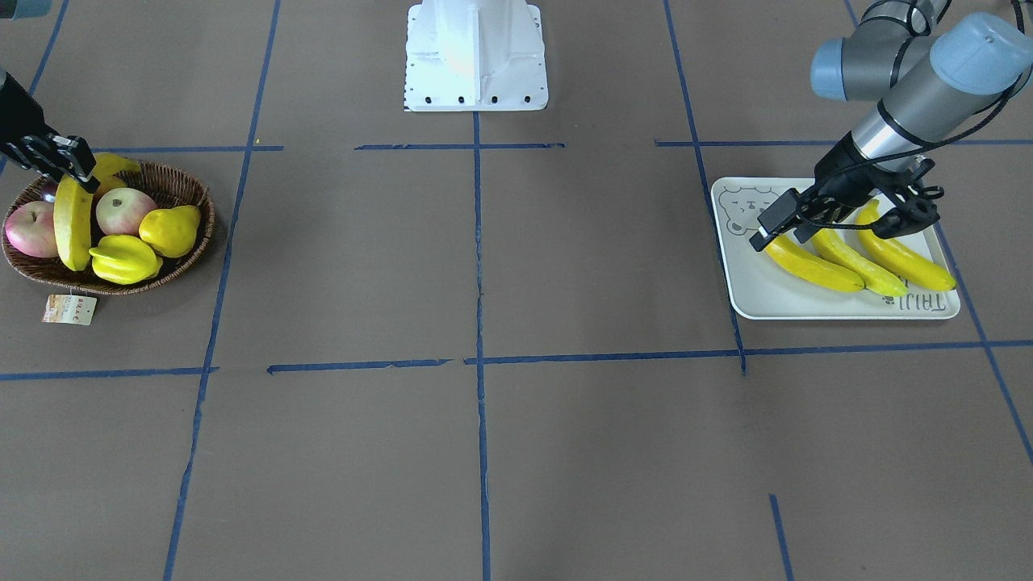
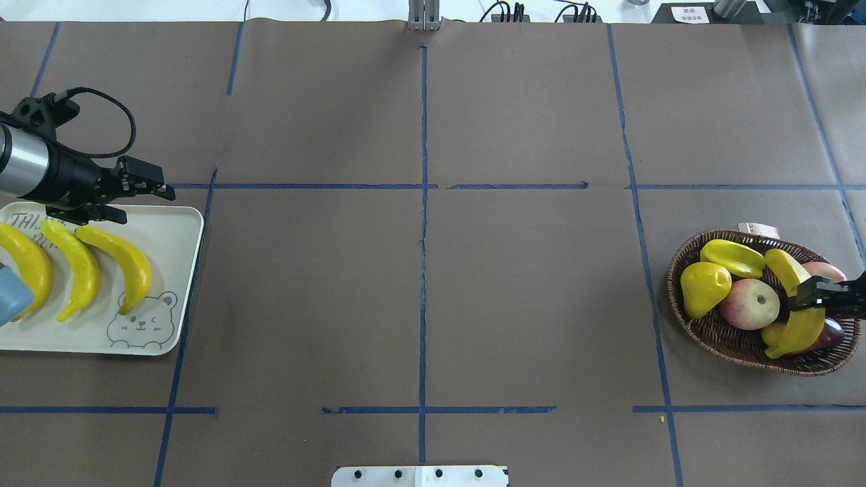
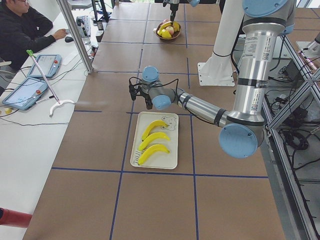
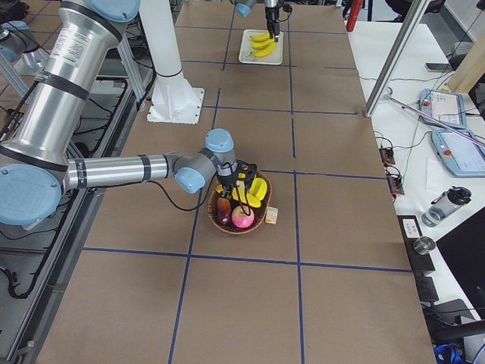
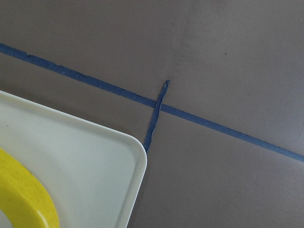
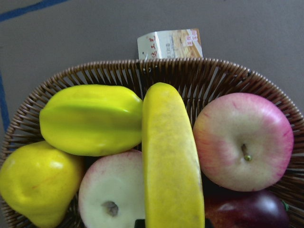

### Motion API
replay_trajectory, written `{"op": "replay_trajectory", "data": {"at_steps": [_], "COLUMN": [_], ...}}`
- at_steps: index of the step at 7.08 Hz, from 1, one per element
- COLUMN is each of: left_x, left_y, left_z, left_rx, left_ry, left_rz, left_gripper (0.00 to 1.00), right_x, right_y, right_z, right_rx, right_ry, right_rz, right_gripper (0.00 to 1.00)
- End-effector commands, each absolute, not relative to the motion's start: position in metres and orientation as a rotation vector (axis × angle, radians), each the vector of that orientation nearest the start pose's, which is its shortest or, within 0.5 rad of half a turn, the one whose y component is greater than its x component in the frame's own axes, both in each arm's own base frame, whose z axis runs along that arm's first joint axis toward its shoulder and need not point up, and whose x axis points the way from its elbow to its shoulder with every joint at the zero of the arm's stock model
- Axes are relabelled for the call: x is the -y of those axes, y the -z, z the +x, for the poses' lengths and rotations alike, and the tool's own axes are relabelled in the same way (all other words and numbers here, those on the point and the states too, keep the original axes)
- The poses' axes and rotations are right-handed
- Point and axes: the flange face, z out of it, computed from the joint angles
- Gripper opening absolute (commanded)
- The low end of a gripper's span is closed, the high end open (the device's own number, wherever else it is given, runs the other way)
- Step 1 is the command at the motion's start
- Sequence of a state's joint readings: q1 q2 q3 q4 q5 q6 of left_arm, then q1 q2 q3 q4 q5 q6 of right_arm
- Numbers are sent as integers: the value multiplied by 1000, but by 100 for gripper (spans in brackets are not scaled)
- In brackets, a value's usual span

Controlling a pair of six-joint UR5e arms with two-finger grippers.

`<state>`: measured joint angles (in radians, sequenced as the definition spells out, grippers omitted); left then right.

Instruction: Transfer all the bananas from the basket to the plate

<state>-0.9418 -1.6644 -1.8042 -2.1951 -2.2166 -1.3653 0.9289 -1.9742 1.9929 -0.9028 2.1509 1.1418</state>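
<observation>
The three bananas (image 2: 81,267) on the plate (image 2: 172,230) are glossy bright yellow, long and curved. In the overhead view the plate sits at the left edge of the frame. The bananas lie side by side and parallel, and their long axes run from the top of the frame towards the bottom with a slight slant. Their arcs bulge to the upper right. The lower tip of the rightmost one ends just above the bear drawing (image 2: 139,321).

The left gripper (image 2: 147,207) hangs over the plate's upper edge in that view. Its fingers are spread and nothing is between them.

The fourth banana (image 2: 802,331) is in the basket (image 2: 717,338), at the right edge of the overhead frame. It has the same yellow and the same curve. It lies across an apple (image 2: 747,304) and a dark purple fruit (image 2: 832,331). Its long axis runs nearly straight up and down the frame. In the right wrist view one rounded end points up the frame at the rim, beside the paper tag (image 6: 169,43).

The right gripper (image 2: 805,297) is pinching this banana across its middle, one finger on each flank. I cannot tell whether the banana is resting on the other fruit or is just clear of it.

A stubby pear (image 2: 703,287) and a ridged starfruit (image 2: 734,257) lie to the left of it in the basket. The brown counter (image 2: 528,297) between basket and plate is crossed by blue tape lines.
</observation>
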Motion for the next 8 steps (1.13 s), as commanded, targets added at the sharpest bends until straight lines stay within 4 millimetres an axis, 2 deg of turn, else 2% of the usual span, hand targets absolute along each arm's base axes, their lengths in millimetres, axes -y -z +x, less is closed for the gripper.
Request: {"op": "replay_trajectory", "data": {"at_steps": [1, 2, 3, 4, 5, 6, 7, 8], "left_x": [475, 475, 475, 478, 487, 490, 496, 496], "left_y": [-425, -425, -422, -417, -408, -381, -350, -309], "left_z": [255, 255, 256, 259, 267, 286, 295, 318], "left_rx": [-1095, -1095, -1099, -1105, -1118, -1156, -1205, -1260], "left_ry": [355, 355, 351, 347, 359, 376, 417, 426], "left_rz": [-3, -3, -2, 2, -4, -27, -47, -77], "left_gripper": [100, 100, 100, 100, 100, 100, 100, 100], "right_x": [347, 361, 400, 439, 468, 478, 463, 443], "right_y": [-529, -504, -457, -403, -344, -288, -247, -215], "right_z": [-59, -42, -52, -99, -158, -221, -291, -343], "right_rx": [1024, 1133, 1191, 1222, 1263, 1282, 1294, 1315], "right_ry": [-237, -213, -160, -76, -61, -109, -143, -177], "right_rz": [47, 61, 118, 113, 59, 49, 74, 108], "right_gripper": [0, 0, 0, 0, 0, 0, 0, 0]}}
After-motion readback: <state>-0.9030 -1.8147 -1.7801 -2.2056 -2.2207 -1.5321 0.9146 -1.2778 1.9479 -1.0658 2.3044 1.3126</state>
